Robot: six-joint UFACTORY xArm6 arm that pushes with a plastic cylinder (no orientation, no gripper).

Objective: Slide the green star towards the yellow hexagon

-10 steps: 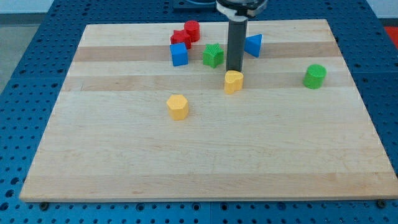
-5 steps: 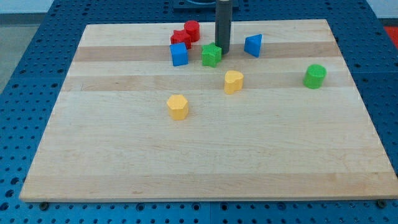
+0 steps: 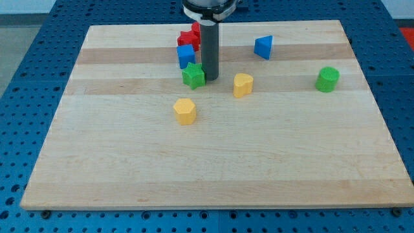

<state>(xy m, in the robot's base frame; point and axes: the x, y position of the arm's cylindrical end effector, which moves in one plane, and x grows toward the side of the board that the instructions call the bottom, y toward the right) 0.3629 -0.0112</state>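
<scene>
The green star (image 3: 193,76) lies on the wooden board (image 3: 213,162), left of centre in the upper half. My tip (image 3: 210,78) stands right against the star's right side. The yellow hexagon (image 3: 185,110) lies below the star, slightly to the left, with a gap between them. The rod rises from the tip towards the view's top and hides part of the red blocks behind it.
A blue cube (image 3: 186,55) sits just above the star. Two red blocks (image 3: 189,37) lie above the cube, partly behind the rod. A yellow heart-like block (image 3: 242,85) is right of my tip. A blue triangular block (image 3: 262,46) and a green cylinder (image 3: 328,79) lie further right.
My tip moved from beside the yellow heart-like block up behind the green star, then down and left. The green star slid down-left, closer to the yellow hexagon.
</scene>
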